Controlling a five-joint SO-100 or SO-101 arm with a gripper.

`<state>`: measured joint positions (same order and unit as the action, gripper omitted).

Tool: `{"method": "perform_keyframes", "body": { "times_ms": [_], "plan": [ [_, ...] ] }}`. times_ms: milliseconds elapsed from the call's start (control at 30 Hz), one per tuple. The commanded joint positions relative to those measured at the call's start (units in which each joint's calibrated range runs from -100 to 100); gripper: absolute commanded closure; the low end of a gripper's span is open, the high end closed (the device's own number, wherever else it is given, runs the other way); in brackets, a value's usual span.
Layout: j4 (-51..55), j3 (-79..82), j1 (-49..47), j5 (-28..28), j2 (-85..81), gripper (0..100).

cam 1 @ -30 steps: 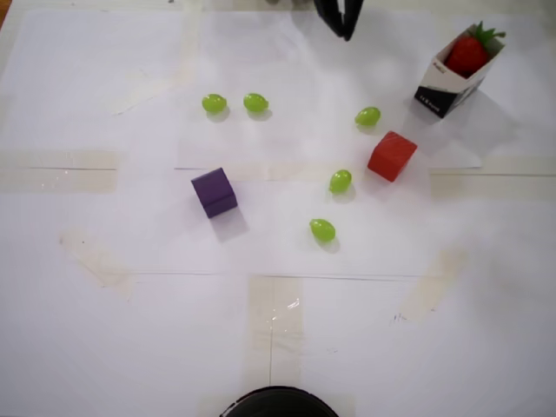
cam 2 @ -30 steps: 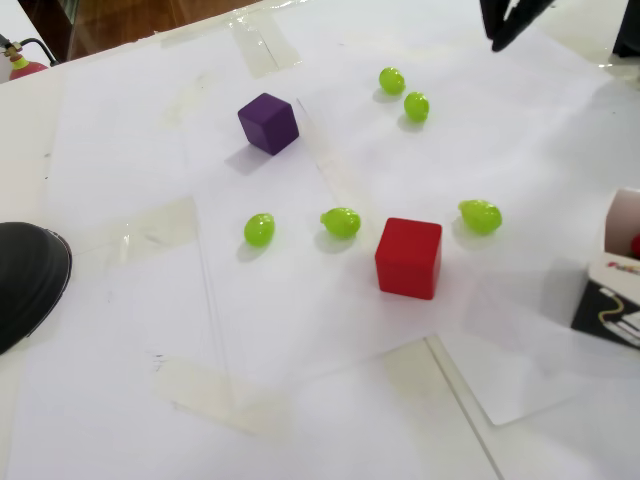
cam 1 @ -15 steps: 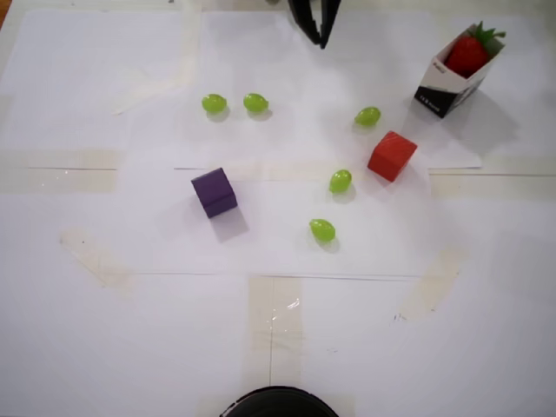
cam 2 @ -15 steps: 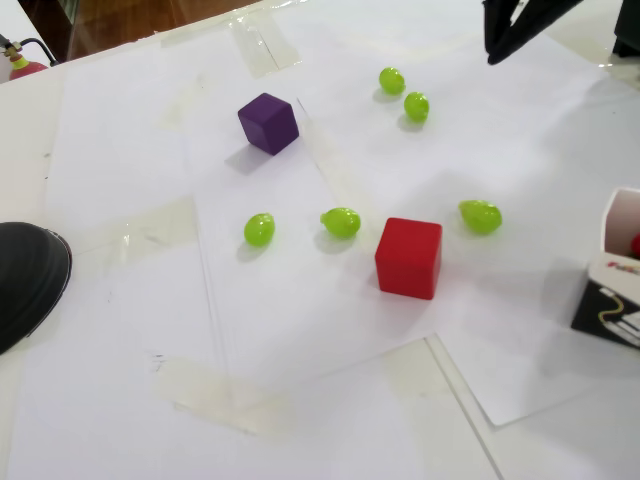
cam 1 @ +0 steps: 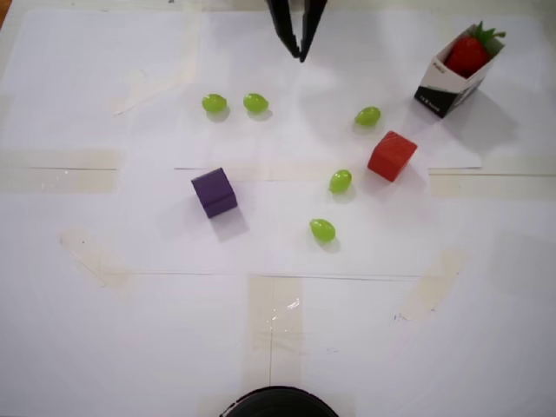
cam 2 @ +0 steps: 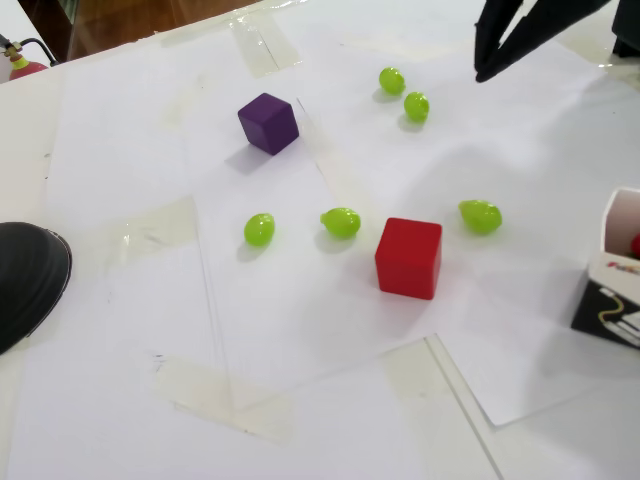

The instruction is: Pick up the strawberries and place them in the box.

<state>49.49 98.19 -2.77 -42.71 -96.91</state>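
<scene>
Sitting snug inside the box [cam 1: 452,76], up in the top right corner of the overhead view: one red strawberry [cam 1: 469,52] with green leaves poking out the top. Only a bit of red showing inside the same box [cam 2: 612,270] at the right edge of the fixed view. Can't tell if a second strawberry hides under the first one. No more strawberries out on the white paper of the desk [cam 1: 130,330] in either view.

Left lying around: five green grapes [cam 1: 322,230], a red cube [cam 1: 392,155] and a purple cube [cam 1: 214,192]. Not part of the job, so fine to stay put.

Hanging at the top middle of the overhead view, well away from the box: the gripper [cam 1: 297,39]. Fingers a little apart near the top and almost meeting at the tips. Nothing held between them. Same look in the fixed view, up in the top right corner [cam 2: 482,68], dark and empty.

Looks like the job is done, or very close to done, with no strawberry left out to pick up. Probably just time to rest, unless one more strawberry waits somewhere out of sight
</scene>
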Motion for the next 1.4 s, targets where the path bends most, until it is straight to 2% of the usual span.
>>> {"method": "perform_keyframes", "body": {
  "times_ms": [0, 400, 700, 1367],
  "plan": [
    [-3.9, 1.8, 1.2, 1.0, -0.8, 100],
    [-0.3, 1.8, -0.3, 0.3, -0.8, 100],
    [4.2, 1.8, -1.6, -3.9, -0.8, 100],
    [6.9, 1.8, -1.9, -4.3, -0.8, 100]
  ]
}}
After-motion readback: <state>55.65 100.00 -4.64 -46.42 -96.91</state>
